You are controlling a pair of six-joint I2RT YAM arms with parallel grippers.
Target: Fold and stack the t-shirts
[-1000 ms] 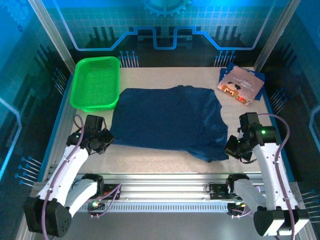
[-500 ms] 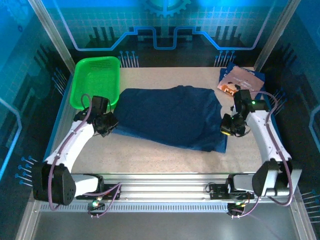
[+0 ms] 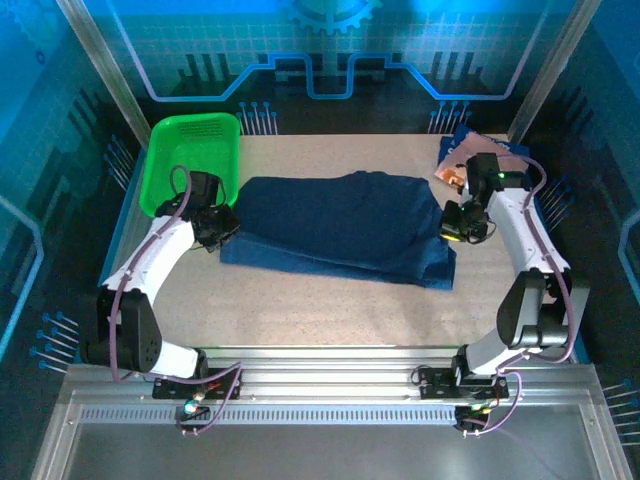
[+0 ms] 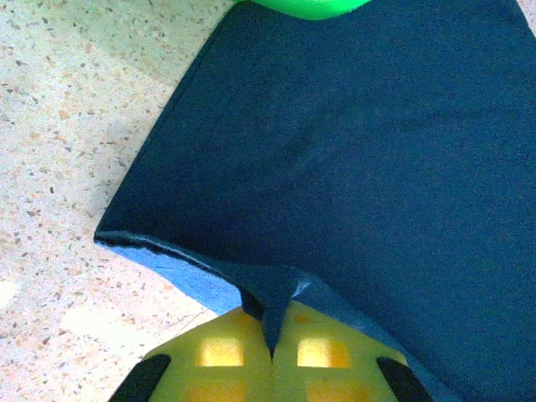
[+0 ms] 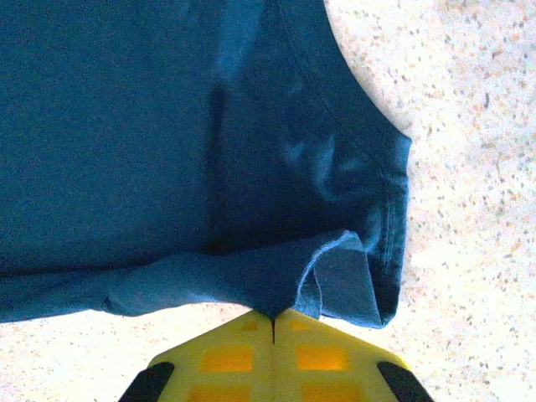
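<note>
Left tool (image 4: 272, 339): clamped shut on your t-shirt (image 3: 340, 228) edge.
Right tool (image 5: 274, 322): pinching its corner.
Risk: thin pinches may slip, skewing your fold.

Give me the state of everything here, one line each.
navy t-shirt: partly folded, both near corners pinched
printed t-shirt: folded, print up, far right
basket: upright, far left
left gripper: shut on navy t-shirt
right gripper: shut on navy t-shirt

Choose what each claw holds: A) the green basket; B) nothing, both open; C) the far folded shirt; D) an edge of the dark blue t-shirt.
D: the wrist views show the left claw and the right claw each shut on an edge of the dark blue t-shirt.
</note>
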